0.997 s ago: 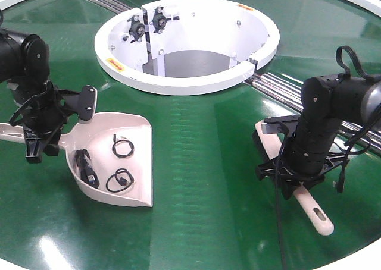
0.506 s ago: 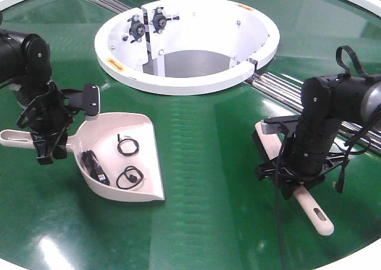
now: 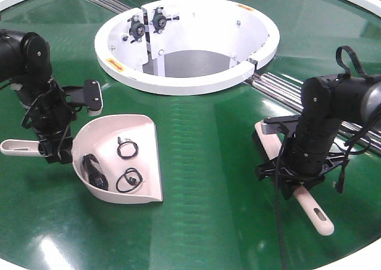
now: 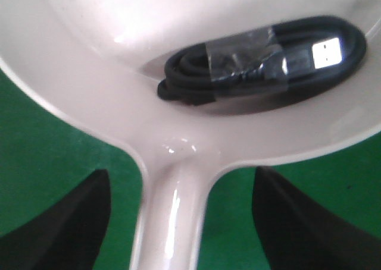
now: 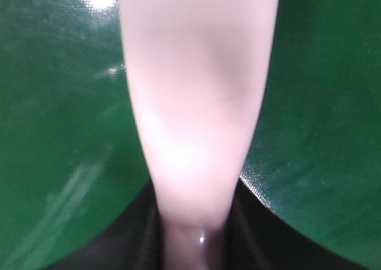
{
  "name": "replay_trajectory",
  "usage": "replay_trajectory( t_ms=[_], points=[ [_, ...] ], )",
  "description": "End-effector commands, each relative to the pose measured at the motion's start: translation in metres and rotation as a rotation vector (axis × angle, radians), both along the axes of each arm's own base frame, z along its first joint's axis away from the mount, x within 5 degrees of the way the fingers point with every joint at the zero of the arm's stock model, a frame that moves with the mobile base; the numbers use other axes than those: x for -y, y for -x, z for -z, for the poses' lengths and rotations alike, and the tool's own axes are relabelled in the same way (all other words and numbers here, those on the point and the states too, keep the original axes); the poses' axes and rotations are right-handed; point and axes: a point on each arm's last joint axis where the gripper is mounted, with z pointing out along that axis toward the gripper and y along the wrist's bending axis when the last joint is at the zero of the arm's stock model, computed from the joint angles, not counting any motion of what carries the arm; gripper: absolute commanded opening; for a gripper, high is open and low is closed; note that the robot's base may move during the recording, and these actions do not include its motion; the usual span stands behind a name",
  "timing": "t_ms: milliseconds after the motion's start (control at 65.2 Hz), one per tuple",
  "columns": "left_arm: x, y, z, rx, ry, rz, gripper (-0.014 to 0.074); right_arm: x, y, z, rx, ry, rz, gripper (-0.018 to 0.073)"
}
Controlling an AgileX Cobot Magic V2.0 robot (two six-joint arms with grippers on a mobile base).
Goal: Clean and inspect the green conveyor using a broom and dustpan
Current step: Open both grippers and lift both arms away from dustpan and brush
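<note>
Front view: one dustpan (image 3: 143, 140) lies on the green conveyor (image 3: 208, 163), carrying three black cable coils (image 3: 128, 179). The left gripper (image 3: 56, 151) straddles its handle. One broom (image 3: 312, 207) lies beneath the right gripper (image 3: 292, 178), near silver rollers (image 3: 286, 85).

Left wrist view: fingers (image 4: 59, 222) flank the handle with green showing between, so they do not grip it.

Right wrist view: jaws pinch the broom's handle.

A work room with machines
Big shiny green conveyor (image 3: 208, 163) — silver rollers (image 3: 277, 82) cross it, white ring wall (image 3: 178, 82) in the middle.
</note>
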Motion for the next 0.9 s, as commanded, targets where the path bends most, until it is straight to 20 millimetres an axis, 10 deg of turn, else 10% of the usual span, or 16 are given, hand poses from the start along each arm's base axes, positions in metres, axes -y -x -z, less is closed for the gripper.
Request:
replay_trajectory(
  t_ms=[0, 460, 890],
  points=[
    [0.004, 0.009, -0.037, 0.08, 0.059, -0.016, 0.0486, 0.002, 0.001, -0.019, 0.055, -0.015, -0.005, 0.0216],
    [0.002, 0.027, -0.077, 0.182, 0.108, -0.078, 0.0486, 0.005, 0.007, -0.052, 0.181, -0.017, -0.019, 0.0459],
    [0.012, 0.085, -0.165, 0.409, 0.412, -0.123, 0.0486, 0.015, 0.049, -0.162, 0.673, -0.116, -0.027, 0.0458]
  ],
)
